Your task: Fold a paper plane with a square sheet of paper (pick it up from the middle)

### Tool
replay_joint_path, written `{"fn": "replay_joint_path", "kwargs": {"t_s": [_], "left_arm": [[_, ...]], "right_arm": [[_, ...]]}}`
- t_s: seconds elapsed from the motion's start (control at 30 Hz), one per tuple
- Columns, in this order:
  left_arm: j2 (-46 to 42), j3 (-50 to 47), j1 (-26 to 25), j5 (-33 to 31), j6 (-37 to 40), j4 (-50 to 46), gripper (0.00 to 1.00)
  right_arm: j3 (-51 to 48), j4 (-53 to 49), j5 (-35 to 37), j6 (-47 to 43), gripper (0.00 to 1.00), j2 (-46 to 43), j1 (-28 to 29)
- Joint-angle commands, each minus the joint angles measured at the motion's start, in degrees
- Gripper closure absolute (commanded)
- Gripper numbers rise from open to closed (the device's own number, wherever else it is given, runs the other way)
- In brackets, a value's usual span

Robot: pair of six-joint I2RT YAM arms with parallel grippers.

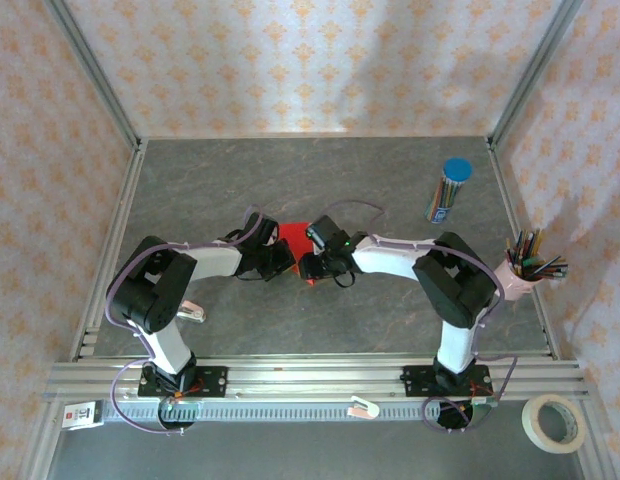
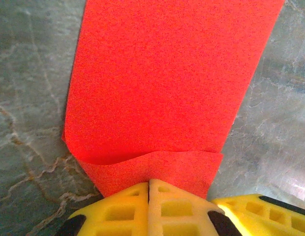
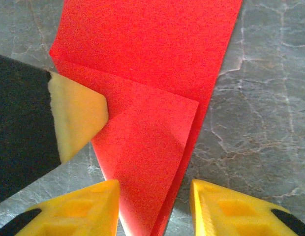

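Crease may skew
Your left gripper point(image 2: 149, 186), pressed together, pins the square sheet of paper point(image 2: 162, 98); right gripper point(image 3: 155, 189) straddles it, spread; uneven closing drags it.

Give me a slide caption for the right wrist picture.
Open end effector straddling the folded red paper on a grey marbled table.

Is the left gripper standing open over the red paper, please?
No, the left gripper is shut, its yellow fingers pressed together at the edge of the red paper.
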Motion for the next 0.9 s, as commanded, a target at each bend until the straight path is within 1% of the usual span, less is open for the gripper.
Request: {"fn": "replay_joint_path", "kwargs": {"t_s": [0.0,0.17,0.53,0.87], "left_arm": [[0.88,-0.12,-0.52,-0.60,0.33,-0.24,0.98],[0.87,0.11,-0.57,-0.22,0.32,-0.11,0.98],[-0.99,1.89,-0.52,1.19,0.47,2.38,0.96],[0.46,2.16,-0.52,2.01,1.06,3.59,0.96]], "right_arm": [[1.55,-2.12,0.70,1.15,0.60,0.91,0.65],[1.81,-3.43,1.59,1.97,0.61,2.25,0.95],[1.02,-5.38,4.46,2.60,0.70,4.50,1.61],[-0.14,-5.44,5.90,3.01,0.75,4.88,2.10]]}}
